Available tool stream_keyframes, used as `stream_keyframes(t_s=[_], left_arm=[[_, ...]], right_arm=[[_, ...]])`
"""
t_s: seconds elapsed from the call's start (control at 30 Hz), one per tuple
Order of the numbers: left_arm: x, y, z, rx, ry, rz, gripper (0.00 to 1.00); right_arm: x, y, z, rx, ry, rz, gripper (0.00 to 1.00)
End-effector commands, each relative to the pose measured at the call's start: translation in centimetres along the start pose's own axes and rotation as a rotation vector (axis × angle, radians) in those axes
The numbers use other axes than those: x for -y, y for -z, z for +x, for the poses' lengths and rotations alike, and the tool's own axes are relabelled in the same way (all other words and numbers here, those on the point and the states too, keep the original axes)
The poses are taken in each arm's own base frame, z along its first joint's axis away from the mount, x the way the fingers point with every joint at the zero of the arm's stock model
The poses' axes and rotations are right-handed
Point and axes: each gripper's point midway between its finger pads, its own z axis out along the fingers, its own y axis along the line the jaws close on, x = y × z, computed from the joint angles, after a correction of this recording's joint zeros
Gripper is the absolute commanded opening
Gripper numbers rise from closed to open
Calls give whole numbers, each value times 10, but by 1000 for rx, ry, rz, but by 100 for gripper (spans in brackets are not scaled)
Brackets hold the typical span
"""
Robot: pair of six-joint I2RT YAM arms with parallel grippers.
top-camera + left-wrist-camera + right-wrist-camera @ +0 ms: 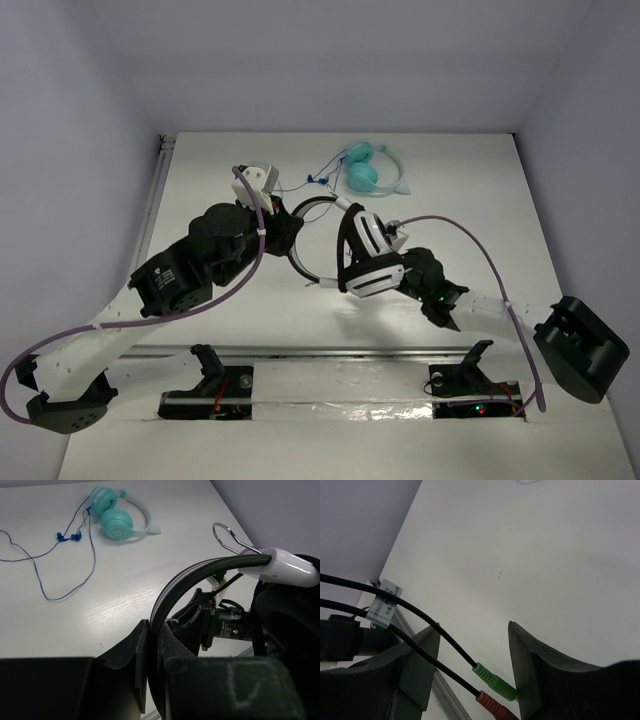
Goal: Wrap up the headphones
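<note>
The headphones, with white earcups and a black-and-white headband, are held up off the table at its middle. My left gripper is shut on the headband, which arcs up to a white earcup arm. My right gripper sits just right of the lower earcup. In the right wrist view it is open, with two thin dark cable ends running between its fingers. The green plug touches the right finger and the pink plug lies below it.
Smaller teal headphones with a thin blue-plug cable lie at the back of the table, also in the left wrist view. A metal rail runs along the near edge. A white tag hangs on the cable.
</note>
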Motion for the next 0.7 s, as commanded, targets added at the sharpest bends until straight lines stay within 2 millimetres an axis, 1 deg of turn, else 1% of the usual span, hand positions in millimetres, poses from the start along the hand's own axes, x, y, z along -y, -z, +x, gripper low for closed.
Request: stream_keyframes(t_s=[0.0,0.1,0.13,0.17,0.2,0.23,0.27,0.3,0.33,0.37,0.4,0.43,0.47,0.53,0.57,0.6,0.63,0.67], left_arm=[[28,10,-48,160,130,117,0],[21,10,-50,164,121,76,0],[20,11,-52,168,121,71,0],[17,12,-52,171,118,57,0],[16,12,-53,173,116,49,0],[15,12,-53,172,114,42,0],[13,12,-54,175,113,34,0],[13,12,-54,174,111,34,0],[14,12,-55,175,110,34,0],[14,12,-54,172,107,38,0],[15,12,-56,174,107,40,0],[16,12,-55,172,106,41,0],[16,12,-57,174,107,43,0],[16,11,-57,174,105,38,0],[16,11,-57,174,105,37,0],[15,12,-58,177,106,33,0],[14,10,-58,175,104,25,0],[10,10,-59,185,107,-1,0]], right_arm=[[-25,-8,-30,65,46,-76,63],[-27,-6,-35,77,44,-71,62],[-22,-5,-32,73,39,-51,62],[-23,-2,-34,82,39,-49,62],[-20,0,-34,86,36,-35,62],[-9,3,-30,86,31,10,62],[-7,6,-30,92,25,24,62],[-9,10,-34,104,28,22,62],[-3,12,-31,96,27,53,62],[-1,14,-28,91,28,59,61],[0,15,-28,91,33,60,57],[-1,17,-29,98,35,61,55],[-1,17,-29,96,35,59,49],[-2,16,-28,86,34,53,41],[-1,16,-25,77,33,57,41],[-1,15,-24,69,33,55,28],[0,16,-19,52,28,53,20],[0,16,-17,47,22,53,15]])
